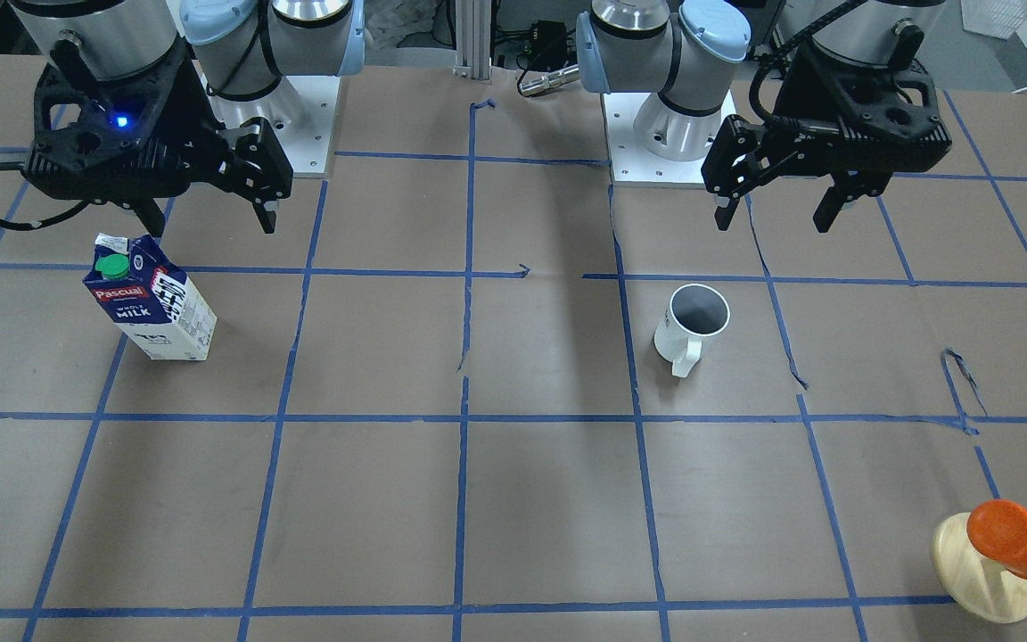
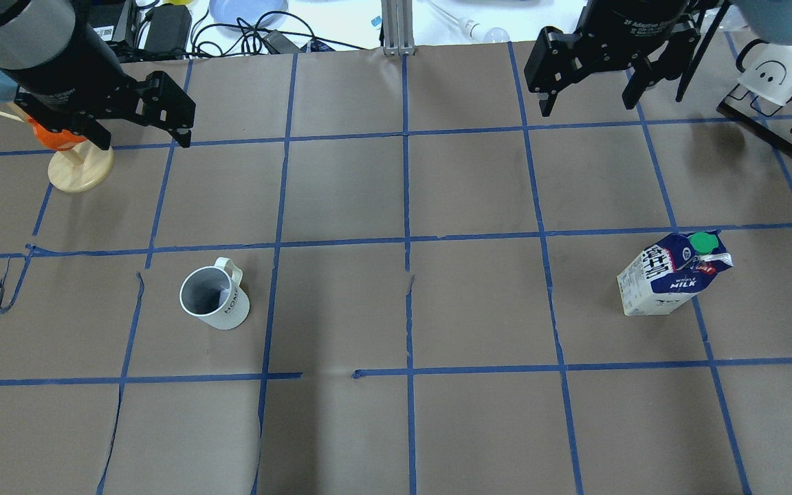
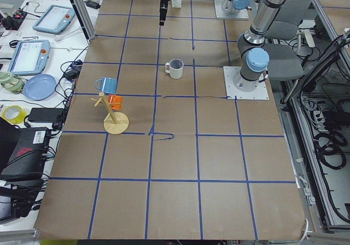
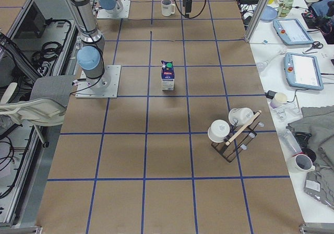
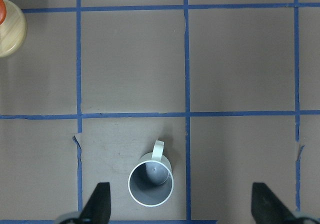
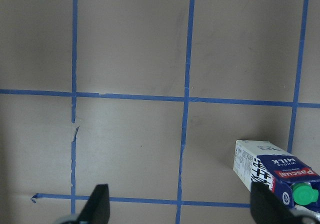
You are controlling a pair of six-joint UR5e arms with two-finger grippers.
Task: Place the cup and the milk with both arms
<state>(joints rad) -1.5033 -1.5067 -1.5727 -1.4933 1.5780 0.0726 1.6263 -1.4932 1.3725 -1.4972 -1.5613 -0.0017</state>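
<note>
The cup [image 2: 214,299] stands upright on the table's left half, dark grey inside, handle pointing away from the robot; it also shows in the front view [image 1: 692,325] and the left wrist view [image 5: 151,181]. My left gripper [image 2: 145,141] is open and empty, raised above the table beyond the cup [image 5: 182,206]. The milk [image 2: 671,275] stands upright on the right half, green cap on top [image 1: 148,303] [image 6: 275,176]. My right gripper [image 2: 588,103] is open and empty, raised beyond the milk and a little left of it [image 6: 181,206].
A wooden mug tree [image 2: 80,165] with an orange cup [image 1: 1013,535] stands beyond and to the left of my left gripper. A black rack with white cups [image 2: 781,75] stands at the far right. Both arm bases [image 1: 665,134] sit at the robot's table edge.
</note>
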